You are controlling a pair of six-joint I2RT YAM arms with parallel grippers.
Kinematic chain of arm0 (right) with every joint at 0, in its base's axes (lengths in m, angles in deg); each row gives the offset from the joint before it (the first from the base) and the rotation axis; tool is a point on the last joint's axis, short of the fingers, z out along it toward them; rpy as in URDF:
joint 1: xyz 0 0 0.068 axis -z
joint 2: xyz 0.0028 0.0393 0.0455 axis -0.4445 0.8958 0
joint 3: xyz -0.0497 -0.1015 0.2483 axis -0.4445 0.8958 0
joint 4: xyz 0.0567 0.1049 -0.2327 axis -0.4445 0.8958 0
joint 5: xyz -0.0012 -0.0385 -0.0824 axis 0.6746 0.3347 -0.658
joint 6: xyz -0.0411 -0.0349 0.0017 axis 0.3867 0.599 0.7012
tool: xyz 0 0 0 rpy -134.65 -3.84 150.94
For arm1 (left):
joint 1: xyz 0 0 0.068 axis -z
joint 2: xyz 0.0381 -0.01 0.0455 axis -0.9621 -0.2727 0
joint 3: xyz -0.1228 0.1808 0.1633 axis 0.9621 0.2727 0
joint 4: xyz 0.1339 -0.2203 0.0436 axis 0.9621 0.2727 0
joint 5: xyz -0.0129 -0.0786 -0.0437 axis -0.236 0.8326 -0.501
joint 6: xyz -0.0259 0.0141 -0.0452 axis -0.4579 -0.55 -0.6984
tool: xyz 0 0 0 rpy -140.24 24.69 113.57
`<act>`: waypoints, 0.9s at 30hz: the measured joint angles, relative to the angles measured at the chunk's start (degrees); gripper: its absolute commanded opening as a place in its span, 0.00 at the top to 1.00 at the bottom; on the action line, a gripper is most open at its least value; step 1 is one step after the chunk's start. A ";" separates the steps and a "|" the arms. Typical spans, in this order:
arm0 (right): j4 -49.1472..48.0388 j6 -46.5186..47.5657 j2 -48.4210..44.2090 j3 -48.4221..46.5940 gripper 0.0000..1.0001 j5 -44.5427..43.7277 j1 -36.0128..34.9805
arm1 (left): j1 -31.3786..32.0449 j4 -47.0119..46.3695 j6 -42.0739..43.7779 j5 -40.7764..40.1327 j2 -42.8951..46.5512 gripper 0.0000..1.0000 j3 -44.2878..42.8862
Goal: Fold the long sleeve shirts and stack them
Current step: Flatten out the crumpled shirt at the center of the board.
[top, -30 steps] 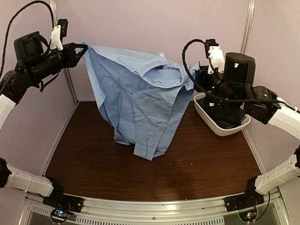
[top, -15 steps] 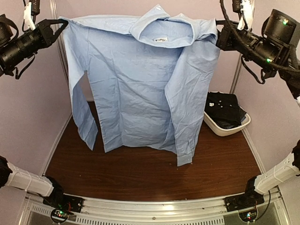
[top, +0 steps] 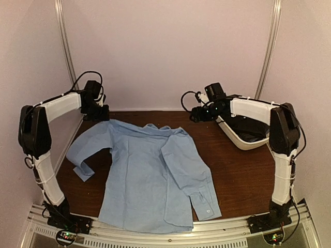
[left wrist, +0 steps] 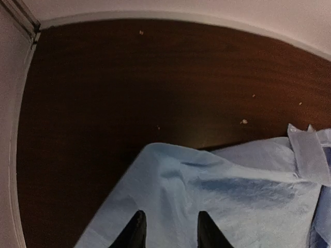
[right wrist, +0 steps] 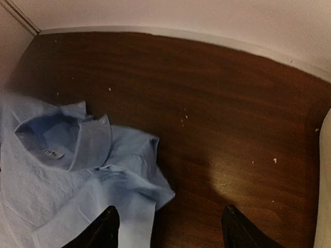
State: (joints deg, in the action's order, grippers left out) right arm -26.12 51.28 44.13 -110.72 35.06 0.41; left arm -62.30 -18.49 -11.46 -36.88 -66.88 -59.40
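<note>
A light blue long sleeve shirt [top: 150, 175] lies spread flat on the brown table, collar [top: 165, 130] toward the back wall. Its right sleeve [top: 199, 186] runs down along the body and its left sleeve [top: 77, 160] bends at the left. My left gripper [top: 101, 114] hovers at the shirt's far left shoulder. In the left wrist view it [left wrist: 170, 217] stands open above that shoulder cloth [left wrist: 207, 191], pinching nothing. My right gripper [top: 195, 114] is just past the far right shoulder. In the right wrist view it [right wrist: 169, 209] is wide open, with the shirt's shoulder and collar [right wrist: 77, 155] at its left finger.
A white oval tub [top: 243, 143] holding dark cloth [top: 248, 126] sits at the back right, close behind the right arm; its rim [right wrist: 326, 181] shows at the right wrist view's edge. Bare brown table [top: 243, 181] lies right of the shirt. Walls and corner posts enclose the back.
The shirt hung in the air, held by its shoulders between both raised grippers. It has come down flat on the table, and both grippers have opened and let go.
</note>
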 measured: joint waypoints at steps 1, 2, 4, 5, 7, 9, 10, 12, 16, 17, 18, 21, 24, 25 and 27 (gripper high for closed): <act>0.48 -0.42 2.82 0.81 0.21 0.26 0.28 | -0.15 0.31 -0.31 -0.02 -2.10 0.40 1.57; 1.05 -1.01 4.57 2.36 0.18 0.42 0.33 | -0.17 0.46 -0.48 -0.15 -3.74 0.35 3.37; 2.19 -1.84 4.94 6.56 0.17 0.37 -0.13 | -0.13 1.38 -0.87 -0.24 -4.31 0.34 5.70; 2.38 -2.14 4.20 8.35 0.17 0.22 -0.52 | -0.07 1.51 -1.01 -0.35 -3.78 0.34 5.99; 1.86 -2.64 1.73 11.39 0.16 -0.44 -1.46 | 0.07 0.66 -1.27 -0.35 -1.73 0.34 6.10; 0.33 -3.10 -2.29 15.30 0.16 -0.90 -2.34 | 0.11 -0.98 -1.40 -0.11 1.33 0.34 6.71; -0.57 -3.34 -4.98 17.77 0.16 -1.09 -2.78 | 0.13 -2.27 -1.46 0.44 3.32 0.34 7.61; -2.69 -4.20 -10.12 22.67 0.16 -1.44 -3.76 | 0.37 -4.22 -1.92 1.60 7.37 0.34 10.27; -6.32 -6.38 -17.55 33.07 0.16 -2.73 -6.40 | 2.05 -7.58 -3.50 3.93 12.61 0.34 16.87; -6.93 -7.21 -18.75 35.74 0.16 -3.41 -7.48 | 3.19 -8.57 -4.02 4.70 13.49 0.34 19.21; -7.13 -7.89 -19.78 38.32 0.16 -3.93 -8.72 | 4.13 -9.09 -4.50 5.22 13.88 0.34 20.68; -6.97 -10.58 -22.82 45.11 0.16 -6.14 -12.79 | 8.13 -11.08 -6.45 6.84 14.45 0.34 25.68; -6.71 -13.40 -26.10 50.12 0.16 -7.65 -16.48 | 11.10 -13.07 -8.76 9.25 14.45 0.34 29.59; -6.91 -14.53 -27.23 51.49 0.16 -8.17 -17.46 | 11.65 -14.14 -9.68 10.10 14.47 0.34 30.86; -7.10 -16.63 -28.94 53.51 0.16 -9.03 -18.86 | 12.00 -15.78 -11.28 11.41 14.47 0.34 32.70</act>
State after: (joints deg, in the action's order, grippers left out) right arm -33.23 34.65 15.20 -57.21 26.03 -18.45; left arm -50.30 -34.27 -22.74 -25.48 -52.41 -26.70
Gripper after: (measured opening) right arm 0.843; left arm 0.662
